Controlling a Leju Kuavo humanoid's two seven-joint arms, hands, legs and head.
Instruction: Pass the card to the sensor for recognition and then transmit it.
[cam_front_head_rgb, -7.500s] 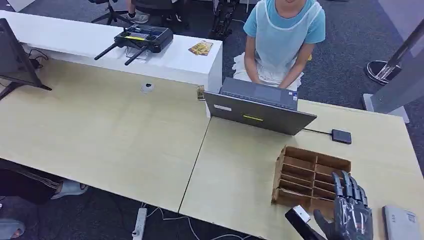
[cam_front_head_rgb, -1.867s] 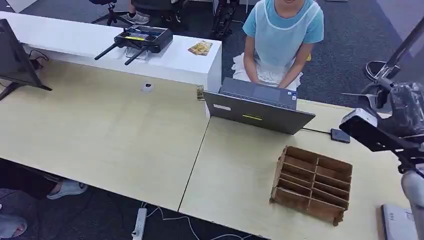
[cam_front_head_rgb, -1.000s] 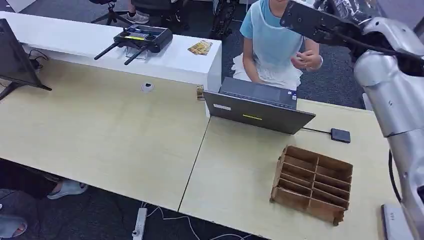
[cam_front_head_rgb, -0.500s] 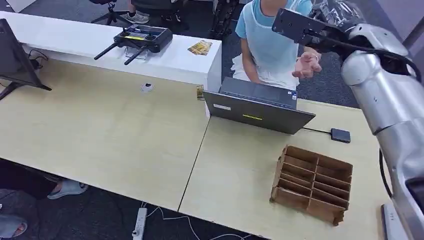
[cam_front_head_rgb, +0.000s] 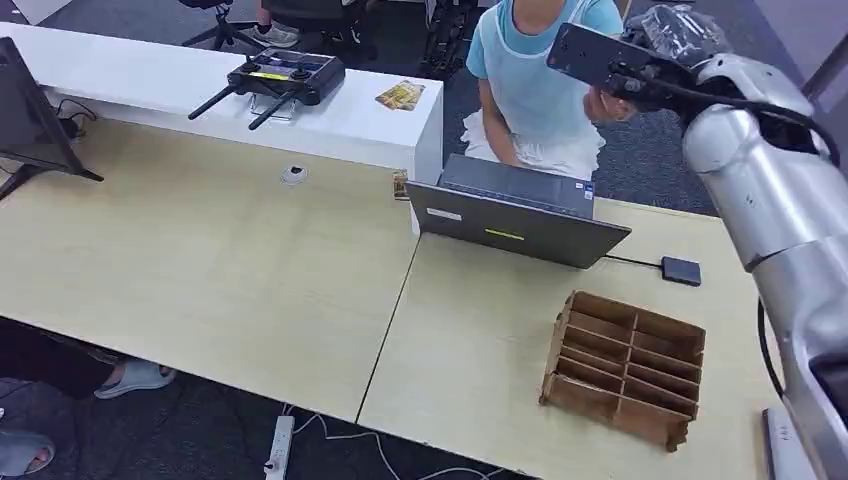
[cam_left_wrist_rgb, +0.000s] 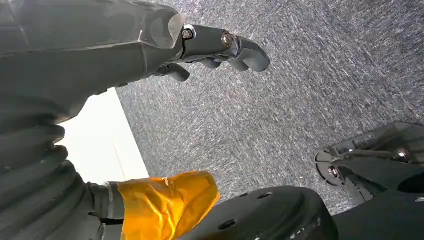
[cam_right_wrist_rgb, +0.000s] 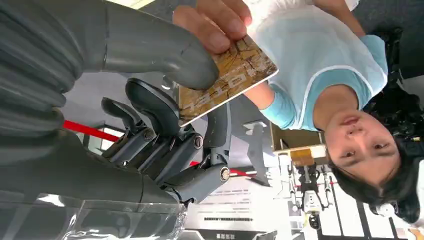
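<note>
Hanging by the robot's side, the left hand (cam_left_wrist_rgb: 220, 47) held nothing, fingers curled in. Beyond the desk (cam_front_head_rgb: 200, 270) and laptop (cam_front_head_rgb: 520, 215), the right hand (cam_right_wrist_rgb: 165, 125) had risen toward the person (cam_front_head_rgb: 535, 70). The card (cam_right_wrist_rgb: 225, 77) sat pinched under its thumb while the person's fingers (cam_right_wrist_rgb: 220, 22) had closed on it too; the handover probably lacked only the release.

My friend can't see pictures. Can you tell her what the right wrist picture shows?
The robot's right hand pinches a brown card while a person's hand takes hold of its edge. The person wears a light blue top.
</note>
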